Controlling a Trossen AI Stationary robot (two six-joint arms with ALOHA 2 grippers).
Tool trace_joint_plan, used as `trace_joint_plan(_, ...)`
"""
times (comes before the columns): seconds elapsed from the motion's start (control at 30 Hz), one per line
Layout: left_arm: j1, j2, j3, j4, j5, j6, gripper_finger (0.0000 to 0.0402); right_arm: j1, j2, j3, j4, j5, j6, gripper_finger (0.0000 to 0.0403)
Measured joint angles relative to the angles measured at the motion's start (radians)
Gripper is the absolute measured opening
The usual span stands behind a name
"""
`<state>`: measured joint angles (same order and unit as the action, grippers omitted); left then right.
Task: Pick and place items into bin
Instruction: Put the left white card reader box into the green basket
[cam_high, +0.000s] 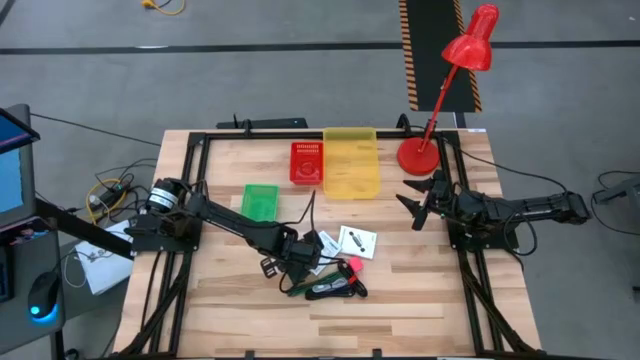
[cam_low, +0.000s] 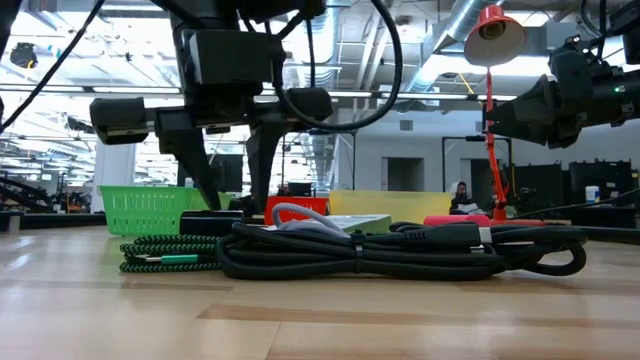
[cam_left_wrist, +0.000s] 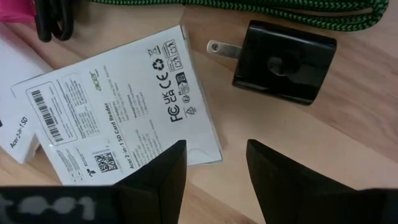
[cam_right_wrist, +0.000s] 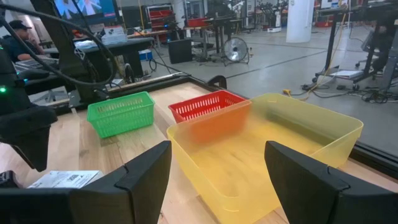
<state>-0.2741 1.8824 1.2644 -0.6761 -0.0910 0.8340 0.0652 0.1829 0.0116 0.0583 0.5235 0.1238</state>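
Observation:
My left gripper (cam_high: 303, 252) (cam_left_wrist: 216, 158) is open and points down over the pile of items in the table's middle. Below it lie a white printed packet (cam_left_wrist: 118, 118) and a small black plug block (cam_left_wrist: 283, 59) with a metal prong. One finger stands over the packet's corner, and the block lies just beyond the fingertips. A green braided cable (cam_left_wrist: 261, 7) (cam_low: 160, 255), a coiled black cable (cam_low: 400, 250) (cam_high: 335, 290) and a pink-tipped piece (cam_high: 352, 266) rest flat on the wood nearby. My right gripper (cam_high: 413, 203) (cam_right_wrist: 217, 168) is open and held in the air beside the yellow bin (cam_right_wrist: 267, 149).
The yellow bin (cam_high: 352, 160), a red basket (cam_high: 306, 163) and a green basket (cam_high: 261, 200) stand on the far half of the table. A red desk lamp (cam_high: 418, 157) stands at the far right corner. A black frame rail (cam_high: 300, 133) edges the table.

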Motion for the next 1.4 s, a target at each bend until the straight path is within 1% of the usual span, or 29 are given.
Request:
trace_joint_plan(0.7, 0.004, 0.0, -0.001, 0.018, 0.006, 0.012, 0.0158, 0.0, 0.0, 0.0, 0.0, 0.0, 0.0, 0.0255)
trace_joint_plan(1.0, 0.004, 0.0, -0.057, 0.071, 0.006, -0.007, 0.0158, 0.0, 0.0, 0.0, 0.0, 0.0, 0.0, 0.0255)
trace_joint_plan(1.4, 0.038, 0.001, -0.072, 0.093, 0.032, -0.01, 0.0158, 0.0, 0.0, 0.0, 0.0, 0.0, 0.0, 0.0255)
